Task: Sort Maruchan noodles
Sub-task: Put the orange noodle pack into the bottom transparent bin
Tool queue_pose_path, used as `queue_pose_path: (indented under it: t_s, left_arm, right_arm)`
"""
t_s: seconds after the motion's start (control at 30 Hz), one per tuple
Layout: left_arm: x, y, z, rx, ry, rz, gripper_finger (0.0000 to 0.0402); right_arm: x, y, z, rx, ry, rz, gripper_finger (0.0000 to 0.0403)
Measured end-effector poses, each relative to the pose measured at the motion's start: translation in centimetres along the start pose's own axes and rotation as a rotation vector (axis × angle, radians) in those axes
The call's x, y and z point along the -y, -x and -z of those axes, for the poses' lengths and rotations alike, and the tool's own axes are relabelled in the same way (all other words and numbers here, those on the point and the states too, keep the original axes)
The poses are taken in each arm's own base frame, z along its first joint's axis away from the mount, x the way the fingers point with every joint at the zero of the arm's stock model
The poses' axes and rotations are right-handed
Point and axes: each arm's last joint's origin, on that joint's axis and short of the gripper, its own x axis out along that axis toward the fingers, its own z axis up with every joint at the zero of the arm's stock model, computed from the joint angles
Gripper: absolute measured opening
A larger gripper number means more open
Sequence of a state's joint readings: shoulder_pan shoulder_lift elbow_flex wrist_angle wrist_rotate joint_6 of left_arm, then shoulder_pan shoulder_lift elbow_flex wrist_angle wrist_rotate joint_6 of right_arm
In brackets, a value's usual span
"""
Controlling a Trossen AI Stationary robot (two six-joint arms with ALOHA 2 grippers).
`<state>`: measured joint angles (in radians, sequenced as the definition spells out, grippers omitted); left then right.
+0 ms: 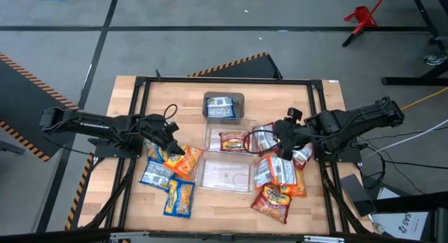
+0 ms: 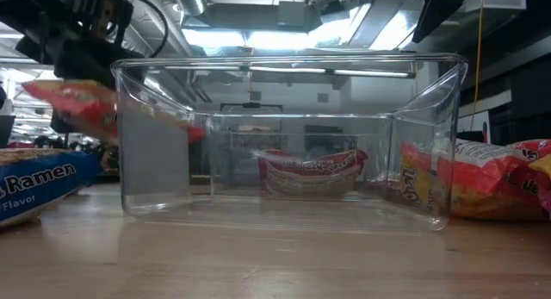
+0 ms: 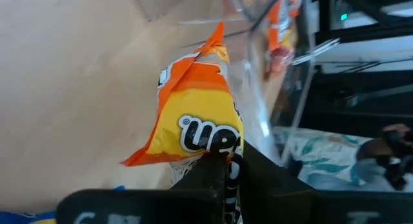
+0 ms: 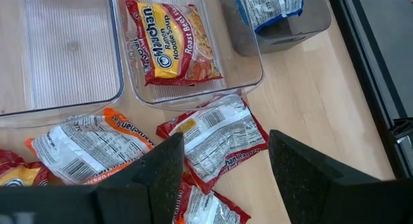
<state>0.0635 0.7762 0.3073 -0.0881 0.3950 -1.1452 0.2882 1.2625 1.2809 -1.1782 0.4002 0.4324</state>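
Now left gripper clamps orange packet — lifted.

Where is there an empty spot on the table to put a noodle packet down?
Bare wood shows on the table left of the bin with the blue packet. The nearest clear bin is empty. It's crowded right of the bins under the open right gripper, and around the left gripper, shut on an orange packet.
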Motion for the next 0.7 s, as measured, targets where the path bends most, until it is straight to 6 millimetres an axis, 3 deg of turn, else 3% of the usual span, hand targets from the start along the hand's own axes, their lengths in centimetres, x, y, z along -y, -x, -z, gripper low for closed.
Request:
queue_pose_path:
  t_s: [0.3,0.7]
  left_arm:
    - [1.0,1.9,0.3,0.075,0.069,0.084,0.0010]
    - [6.2,5.2,-1.3,0.348,-0.051,0.170,0.0010]
  right_arm:
    - [0.0,0.0,0.0,0.001,-0.004,-0.001,0.0211]
    - [0.0,0.0,0.0,0.002,-0.007,0.000,0.0211]
